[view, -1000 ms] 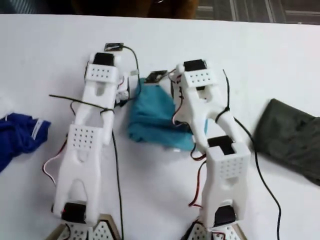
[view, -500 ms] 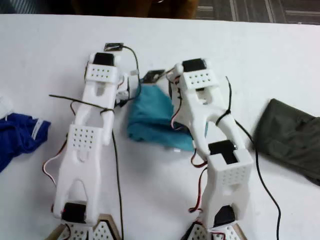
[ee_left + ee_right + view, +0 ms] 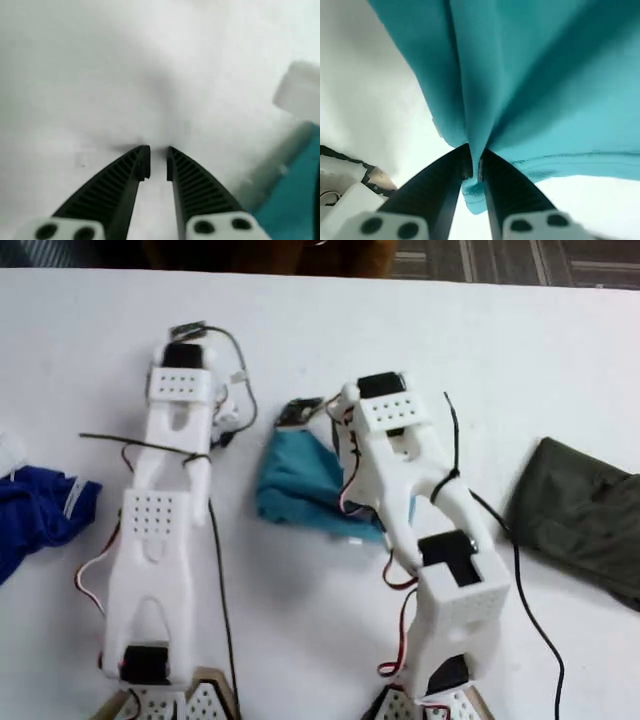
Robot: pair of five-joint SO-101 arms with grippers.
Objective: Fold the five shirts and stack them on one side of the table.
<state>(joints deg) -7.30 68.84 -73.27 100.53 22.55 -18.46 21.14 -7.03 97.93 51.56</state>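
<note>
Right gripper (image 3: pixel 474 165): both black ribbed fingers are clamped on a pinched-up fold of the teal shirt (image 3: pixel 520 75). The cloth fans out wide beyond the fingertips, and a small tuft of it pokes back between the fingers toward the wrist.

Left gripper (image 3: pixel 157 162): the fingers stand a narrow gap apart with nothing between them. The tips are low over the bare white table (image 3: pixel 100 75). An edge of the teal shirt (image 3: pixel 300 200) lies off to this gripper's right side, near it but not touching.

Count from the high view:
- There are three coloured shirts, two loosely bunched and the dark olive one folded flat.
- There are two white arms, side by side.

Shirt positions:
1. The teal shirt (image 3: pixel 300 480) lies between the two arms and is partly covered by the right arm (image 3: pixel 420 500). One corner is drawn up toward that arm's wrist.
2. The blue shirt (image 3: pixel 35 515) lies well apart on the outer side of the left arm (image 3: pixel 165 510), at the table edge and cut off by the frame.
3. The dark olive shirt (image 3: pixel 580 520) lies well apart on the outer side of the right arm, also cut off by the frame.

Labels: a white tag (image 3: pixel 73 497) shows on the blue shirt at the end nearest the left arm. Any print on it is too small to read.
</note>
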